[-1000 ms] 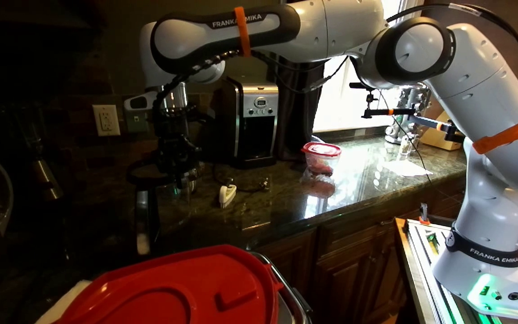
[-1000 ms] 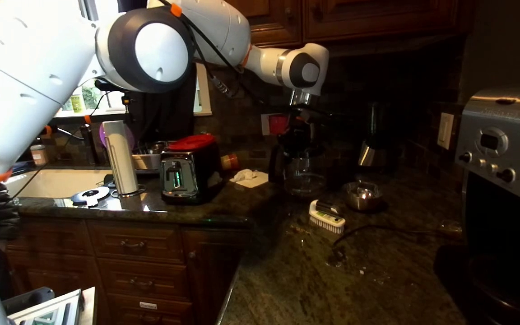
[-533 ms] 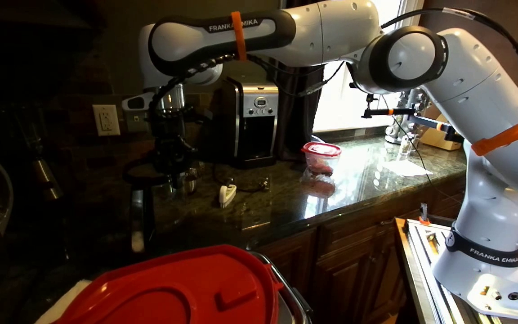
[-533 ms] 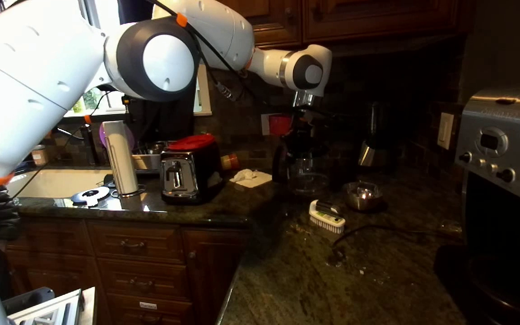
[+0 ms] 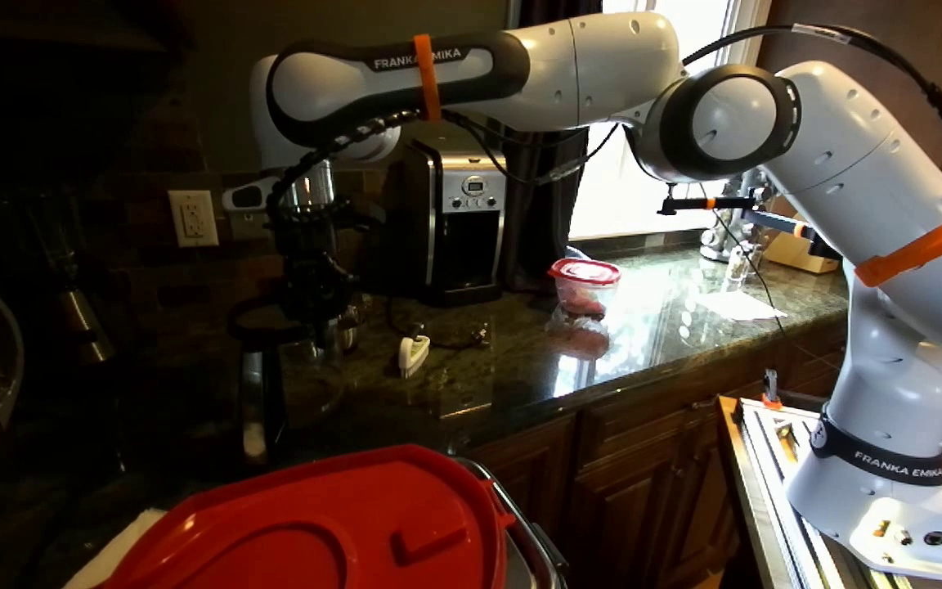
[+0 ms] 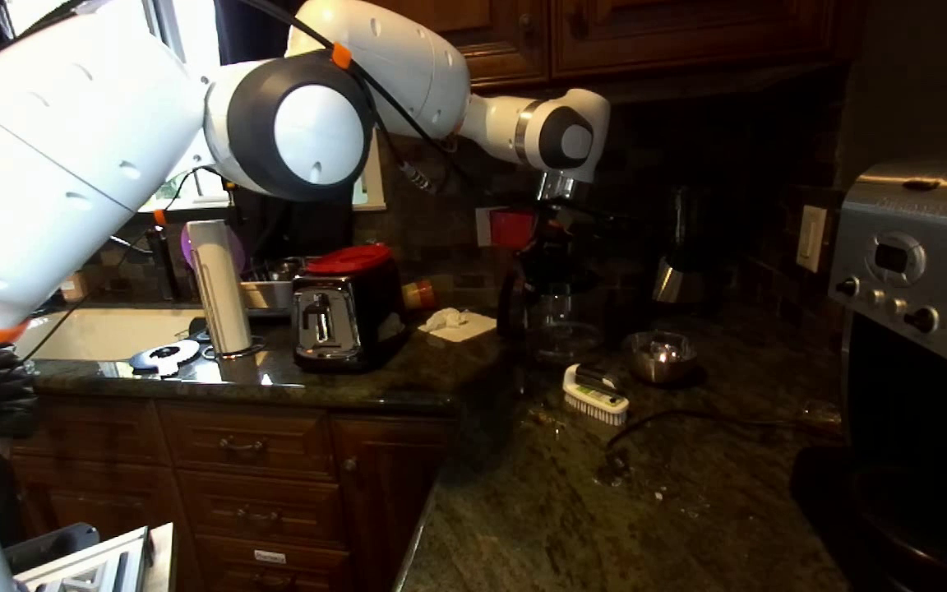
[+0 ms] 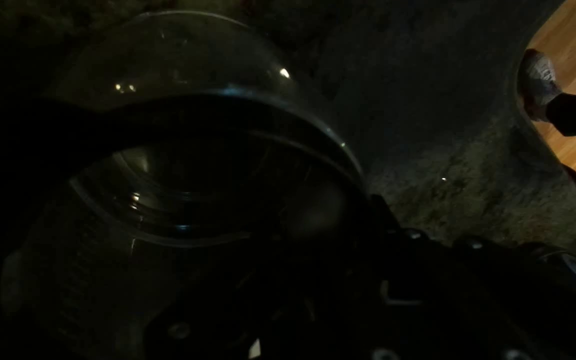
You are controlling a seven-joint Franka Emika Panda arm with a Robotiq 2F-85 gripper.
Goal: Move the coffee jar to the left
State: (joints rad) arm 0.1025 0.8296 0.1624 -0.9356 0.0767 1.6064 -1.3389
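Clear glass forms the body of the coffee carafe (image 6: 564, 327), which looks upright, on or barely above the stone countertop (image 6: 605, 526); the dimness hides whether its base touches. Your gripper (image 5: 320, 323) points down at one side of its dark rim (image 7: 268, 115), but every view is too dark for you to tell whether the fingers are pinched on that rim or parted around it. That doubt is your main hazard: drag with a loose hold and the rim could slip free, leaving the glass to rock or tip. A hold so high and off-centre would probably let the base swing too, so go gently and make any lift low. The scrub brush (image 6: 595, 396) and metal bowl (image 6: 661, 360) sit near the base, and a slide their way could knock glass against steel. The handle (image 6: 510, 300) juts out on the side where the toaster (image 6: 338, 316) stands; travel that way and the handle would likely strike first, twisting the carafe against your fingers.
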